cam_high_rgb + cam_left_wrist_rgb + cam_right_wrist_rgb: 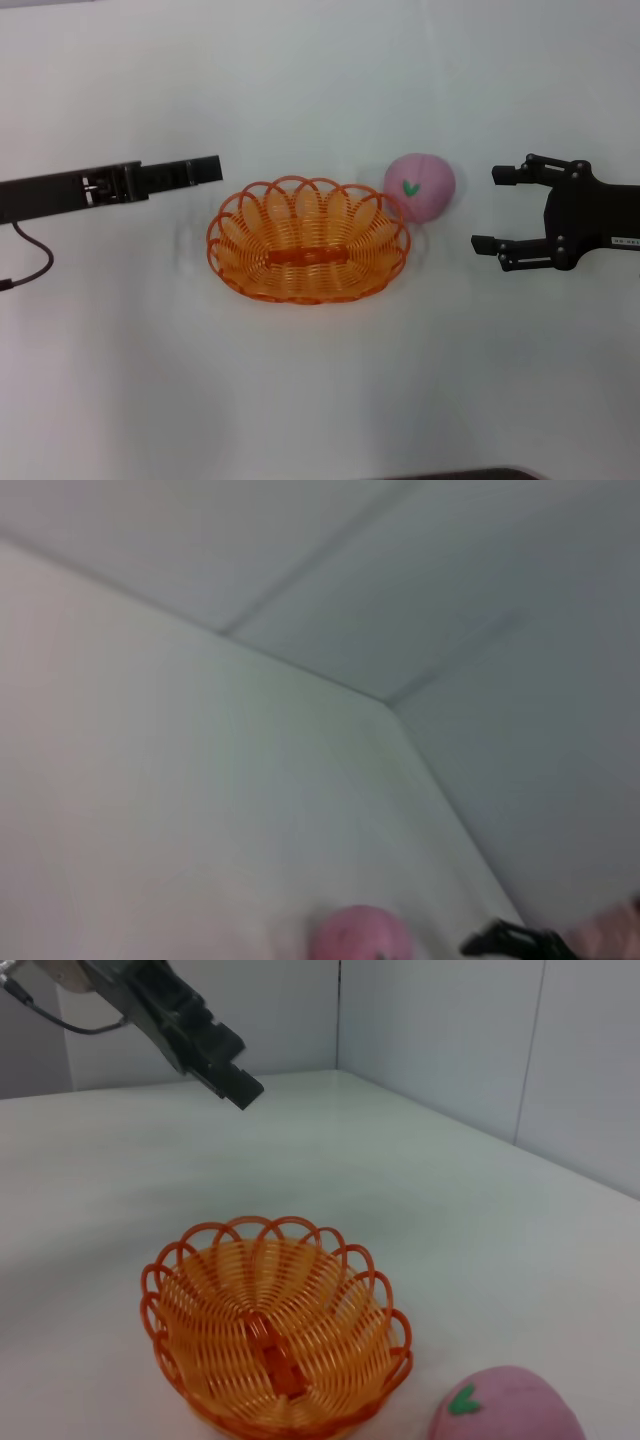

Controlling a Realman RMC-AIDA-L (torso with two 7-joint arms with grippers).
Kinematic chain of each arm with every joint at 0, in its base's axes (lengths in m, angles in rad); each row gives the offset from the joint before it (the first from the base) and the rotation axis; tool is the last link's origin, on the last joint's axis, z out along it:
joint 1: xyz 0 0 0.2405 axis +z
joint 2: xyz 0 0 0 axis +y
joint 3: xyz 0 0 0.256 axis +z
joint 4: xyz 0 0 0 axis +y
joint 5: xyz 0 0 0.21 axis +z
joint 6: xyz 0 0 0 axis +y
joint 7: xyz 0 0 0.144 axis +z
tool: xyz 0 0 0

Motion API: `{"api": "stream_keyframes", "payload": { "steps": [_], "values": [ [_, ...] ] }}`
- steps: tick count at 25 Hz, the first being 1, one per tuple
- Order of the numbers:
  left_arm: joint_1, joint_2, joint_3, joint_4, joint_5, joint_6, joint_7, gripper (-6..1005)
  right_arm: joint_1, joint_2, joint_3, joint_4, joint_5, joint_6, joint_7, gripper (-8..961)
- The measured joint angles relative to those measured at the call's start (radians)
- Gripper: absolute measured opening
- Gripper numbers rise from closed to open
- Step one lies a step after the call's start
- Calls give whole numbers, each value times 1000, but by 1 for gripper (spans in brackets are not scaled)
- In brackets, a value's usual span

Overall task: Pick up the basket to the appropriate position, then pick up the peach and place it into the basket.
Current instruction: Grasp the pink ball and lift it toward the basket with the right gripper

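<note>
The orange basket [222, 228] sits empty on the white table, at the middle in the head view. The pink peach [420, 186] rests on the table against the basket's far right rim, its green leaf mark facing up. My left gripper [207, 170] hovers just left of and beyond the basket, fingers part open and empty. My right gripper [488, 209] is open and empty, right of the peach, with a gap between them. The right wrist view shows the basket [160, 1282], the peach [505, 1408] and the left gripper [236, 1084] above the table. The left wrist view shows the peach [360, 936].
The white table [320, 400] runs to white walls [440, 1030] at the back. A black cable [35, 262] hangs from the left arm. The right gripper [510, 942] also shows at the edge of the left wrist view.
</note>
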Motion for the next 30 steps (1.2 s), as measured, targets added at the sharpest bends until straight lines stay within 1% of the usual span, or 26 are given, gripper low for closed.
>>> {"api": "stream_keyframes", "payload": {
  "steps": [1,5,8,9,11,14,19,25,30],
  "values": [
    [0,-1,-1,0,-2,5,28,484,0,0,2,0,0,0,0,939],
    [10,0,-17,-4,-18,47,243,537,0,0,5,2,0,0,0,939],
    [25,-1,-30,-4,-24,89,398,643,0,0,6,3,0,0,0,938],
    [36,-2,-32,-4,-26,104,476,678,0,0,6,4,0,0,0,938],
    [53,-4,-26,-4,-24,111,579,748,0,0,7,5,0,0,-1,938],
    [81,-8,-12,-7,1,105,708,790,-1,0,7,6,0,0,-5,938],
    [101,-11,-8,-12,83,103,816,859,-3,0,9,6,0,0,-5,939],
    [105,-13,15,-15,162,98,848,851,-1,0,9,7,0,1,-2,938],
    [108,-13,16,-37,164,94,871,847,0,1,9,9,0,2,-7,939]
  ]
}}
